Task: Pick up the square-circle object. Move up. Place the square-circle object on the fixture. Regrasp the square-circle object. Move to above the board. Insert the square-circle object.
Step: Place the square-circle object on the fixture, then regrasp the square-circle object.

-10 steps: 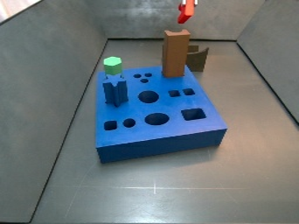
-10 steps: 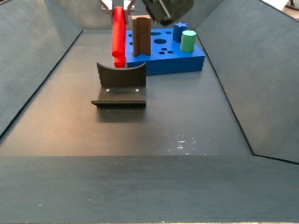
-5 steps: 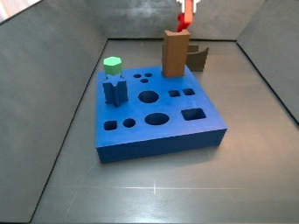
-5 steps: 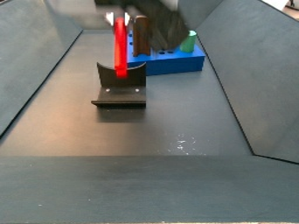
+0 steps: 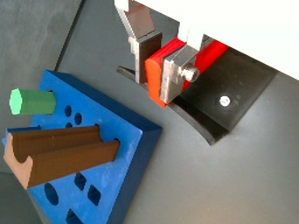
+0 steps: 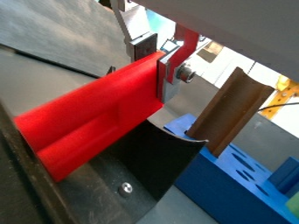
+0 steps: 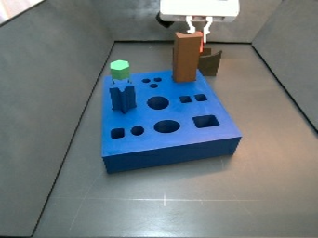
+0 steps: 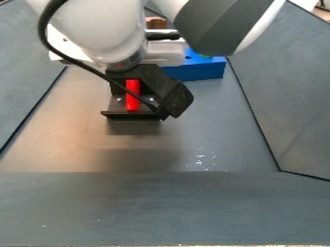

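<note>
Clamped on the square-circle object, my gripper hangs low over the fixture, its silver fingers pressed against the red block's sides in both wrist views. From a side view the arm comes down from above, the white wrist body sitting right over the brown post, with the gripper just behind the post's top. From the opposite side view the arm's bulky white and grey links fill the upper frame, and the dark wrist housing covers most of the fixture.

That red square-circle object lies tilted there, its long axis slanting, the lower end reaching down against the dark bracket (I can't tell whether it actually touches the base plate). In a wrist view the square-circle object runs lengthwise out from the fingers toward the camera, alongside the bracket's dark wall.

Beyond the fixture lies the blue board, with a green peg and a dark blue peg standing in its far-left holes.
</note>
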Controlling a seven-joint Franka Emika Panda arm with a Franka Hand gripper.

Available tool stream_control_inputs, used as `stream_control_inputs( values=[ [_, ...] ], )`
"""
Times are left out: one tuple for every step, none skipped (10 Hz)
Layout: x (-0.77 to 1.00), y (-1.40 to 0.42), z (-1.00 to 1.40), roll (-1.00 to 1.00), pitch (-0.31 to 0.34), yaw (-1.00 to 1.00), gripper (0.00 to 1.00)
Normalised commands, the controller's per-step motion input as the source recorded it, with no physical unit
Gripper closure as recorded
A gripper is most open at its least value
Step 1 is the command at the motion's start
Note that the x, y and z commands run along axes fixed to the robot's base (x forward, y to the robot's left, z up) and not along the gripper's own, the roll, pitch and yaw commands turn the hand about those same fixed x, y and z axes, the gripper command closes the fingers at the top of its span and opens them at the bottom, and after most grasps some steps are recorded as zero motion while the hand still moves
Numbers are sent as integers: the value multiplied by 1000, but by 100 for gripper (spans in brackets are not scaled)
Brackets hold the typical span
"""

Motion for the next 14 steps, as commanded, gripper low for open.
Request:
stream_control_inputs(
  values=[
    [121, 139, -785, -120, -8, -109, 100],
    [121, 139, -785, -120, -8, -109, 100],
    [101, 147, -794, -109, -12, -101, 100],
    [107, 148, -783, -112, -16, -101, 100],
    [101, 140, -788, -113, -12, -98, 100],
    [91, 125, -796, -115, -5, -86, 100],
    [86, 122, -796, -114, -3, -78, 100],
    [0, 0, 0, 0, 0, 0, 0],
    [0, 0, 1000, 34, 2, 81, 0],
    [-1, 3, 1000, 37, 2, 83, 0],
    [-19, 3, 1000, 37, 11, 76, 0],
    [-31, 3, 1000, 31, 21, 63, 0],
    [-43, 7, 1000, 19, 33, 46, 0],
    [-42, 7, 884, 12, 43, 35, 0]
  ],
)
